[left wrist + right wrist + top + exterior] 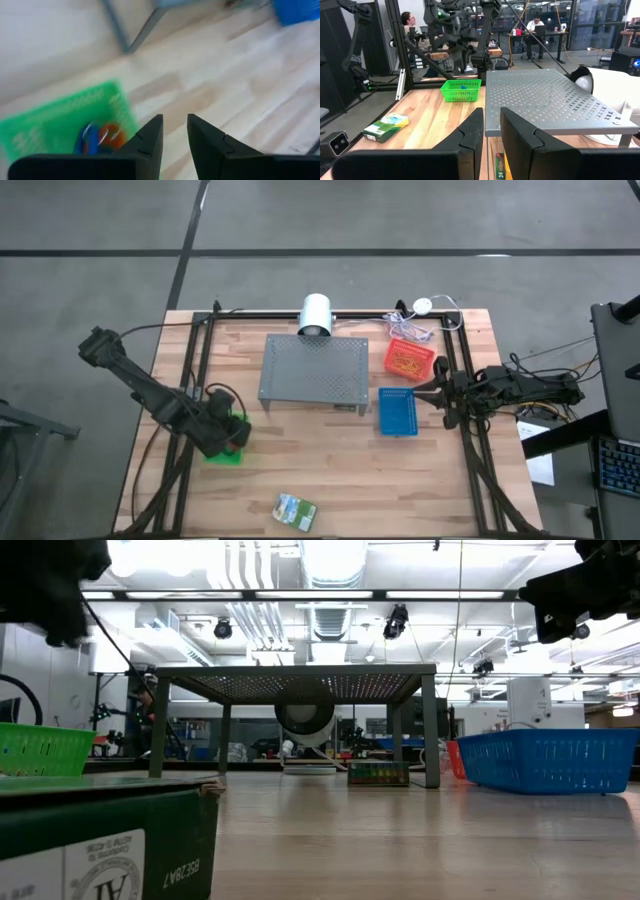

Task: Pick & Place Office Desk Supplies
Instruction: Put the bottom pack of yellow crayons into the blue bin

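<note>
Left gripper [174, 134], empty with fingers slightly parted, hovered over green basket [232, 452] lower left holding bands [99, 140]; crayon box [296, 509] lay bottom centre, best approached from above, jaws widened first.

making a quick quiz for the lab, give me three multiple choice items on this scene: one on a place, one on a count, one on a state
1. Where is the crayon box?
A. near front edge of table
B. in blue basket
C. on the stand

2. How many baskets are there?
A. one
B. two
C. three

3. What does the left claw hold?
A. crayon box
B. nothing
C. a band

Key: A, it lies alone on bare wood; C, green basket, blue basket and red basket; B, its fingers stand apart, empty, above the green basket.
</note>
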Robot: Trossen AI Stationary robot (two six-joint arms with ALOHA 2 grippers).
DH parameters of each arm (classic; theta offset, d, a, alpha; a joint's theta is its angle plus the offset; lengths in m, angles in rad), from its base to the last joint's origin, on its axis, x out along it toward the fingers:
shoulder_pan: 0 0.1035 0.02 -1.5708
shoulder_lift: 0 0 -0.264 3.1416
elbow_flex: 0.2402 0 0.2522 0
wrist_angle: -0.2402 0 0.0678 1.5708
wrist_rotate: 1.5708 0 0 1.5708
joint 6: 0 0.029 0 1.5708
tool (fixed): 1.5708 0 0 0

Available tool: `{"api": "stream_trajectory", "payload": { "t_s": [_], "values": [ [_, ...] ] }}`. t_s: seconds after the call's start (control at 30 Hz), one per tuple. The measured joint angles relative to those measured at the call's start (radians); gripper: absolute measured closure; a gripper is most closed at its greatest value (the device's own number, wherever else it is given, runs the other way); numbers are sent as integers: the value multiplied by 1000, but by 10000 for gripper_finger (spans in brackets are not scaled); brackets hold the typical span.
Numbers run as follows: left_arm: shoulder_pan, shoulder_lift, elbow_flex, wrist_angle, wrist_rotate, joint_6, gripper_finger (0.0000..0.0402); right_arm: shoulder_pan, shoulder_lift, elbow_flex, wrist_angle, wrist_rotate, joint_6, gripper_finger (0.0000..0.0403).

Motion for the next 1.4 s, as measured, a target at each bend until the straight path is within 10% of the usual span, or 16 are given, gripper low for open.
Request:
{"api": "stream_trajectory", "payload": {
  "t_s": [0.5,1.4],
  "values": [
    [0,52,2,426,-292,561,307,0,0,0,0,0,0,339],
    [-131,299,1,651,-148,227,307,0,0,0,0,0,0,339]
  ]
}}
